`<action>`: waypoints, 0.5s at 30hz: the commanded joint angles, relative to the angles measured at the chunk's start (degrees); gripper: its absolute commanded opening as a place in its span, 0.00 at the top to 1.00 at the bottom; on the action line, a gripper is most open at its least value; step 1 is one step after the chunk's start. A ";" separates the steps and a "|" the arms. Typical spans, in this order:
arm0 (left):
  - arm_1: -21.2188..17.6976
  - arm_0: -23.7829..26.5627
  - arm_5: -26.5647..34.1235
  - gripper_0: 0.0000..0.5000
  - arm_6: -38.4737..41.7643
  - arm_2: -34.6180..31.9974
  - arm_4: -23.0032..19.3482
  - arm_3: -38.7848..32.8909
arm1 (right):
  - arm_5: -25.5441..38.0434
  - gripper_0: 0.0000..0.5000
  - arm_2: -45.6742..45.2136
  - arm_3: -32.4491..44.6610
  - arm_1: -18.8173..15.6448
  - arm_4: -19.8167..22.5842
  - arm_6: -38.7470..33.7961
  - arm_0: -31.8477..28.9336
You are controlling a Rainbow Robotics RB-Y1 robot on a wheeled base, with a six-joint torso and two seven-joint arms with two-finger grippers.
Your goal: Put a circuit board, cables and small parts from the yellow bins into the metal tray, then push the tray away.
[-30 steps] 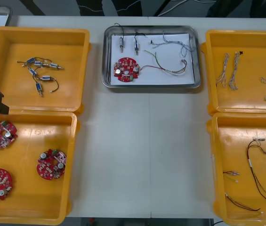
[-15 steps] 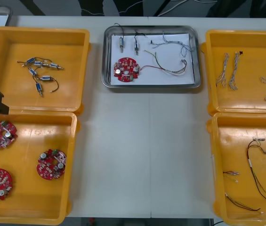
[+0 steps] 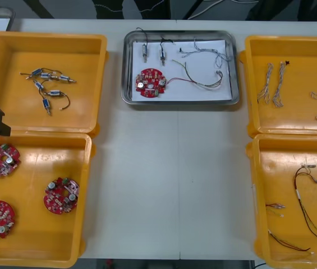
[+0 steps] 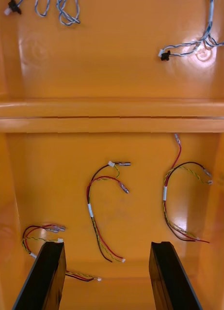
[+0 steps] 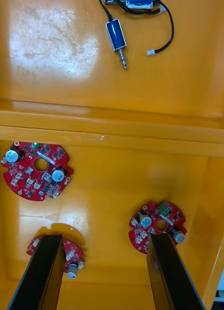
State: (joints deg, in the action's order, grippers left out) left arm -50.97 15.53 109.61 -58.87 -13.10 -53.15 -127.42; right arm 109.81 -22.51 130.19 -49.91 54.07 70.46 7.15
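Four bins (image 3: pixel 51 36), filled tray (image 3: pixel 180 102), left tool (image 5: pixel 103 238), right tool (image 4: pixel 106 244)

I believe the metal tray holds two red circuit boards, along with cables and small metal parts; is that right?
Not quite: the front view shows one red circuit board in the metal tray, along with cables and small metal parts.

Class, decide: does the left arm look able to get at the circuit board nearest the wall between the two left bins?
Probably yes. The left gripper hangs open over the near left bin, and that circuit board lies flat ahead of its fingers, uncovered, apart from the other two boards.
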 commanded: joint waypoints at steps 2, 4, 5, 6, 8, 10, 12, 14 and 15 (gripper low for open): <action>0.70 -0.77 0.39 0.00 -4.06 -1.67 0.24 -1.51 | 0.19 0.00 0.19 2.96 -2.39 0.60 1.08 -1.08; 0.70 -0.77 0.39 0.00 -4.06 -1.67 0.24 -1.51 | 0.19 0.00 0.19 3.32 -2.39 0.69 1.08 -1.26; 0.70 -0.77 0.39 0.00 -4.06 -1.67 0.24 -1.51 | 0.19 0.00 0.19 3.40 -2.39 0.77 1.08 -1.35; 0.70 -0.77 0.39 0.00 -4.06 -1.67 0.24 -1.51 | 0.19 0.00 0.19 3.40 -2.39 0.77 0.99 -1.35; 0.70 -0.77 0.39 0.00 -4.06 -1.67 0.24 -1.51 | 0.19 0.00 0.19 3.49 -2.39 0.86 0.99 -1.44; 0.70 -0.77 0.39 0.00 -4.06 -1.67 0.24 -1.51 | 0.19 0.00 0.19 3.49 -2.39 0.86 0.99 -1.44; 0.70 -0.77 0.39 0.00 -4.06 -1.67 0.24 -1.51 | 0.19 0.00 0.19 3.49 -2.39 0.86 0.99 -1.44; 0.70 -0.77 0.39 0.00 -4.06 -1.67 0.24 -1.51 | 0.19 0.00 0.19 3.49 -2.39 0.86 0.99 -1.44; 0.70 -0.77 0.39 0.00 -4.06 -1.67 0.24 -1.51 | 0.19 0.00 0.19 3.49 -2.39 0.86 0.99 -1.44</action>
State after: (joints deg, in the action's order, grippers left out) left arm -50.97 15.53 109.61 -58.87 -13.10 -53.15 -127.42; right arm 109.81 -22.50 132.13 -49.92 54.41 70.79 6.64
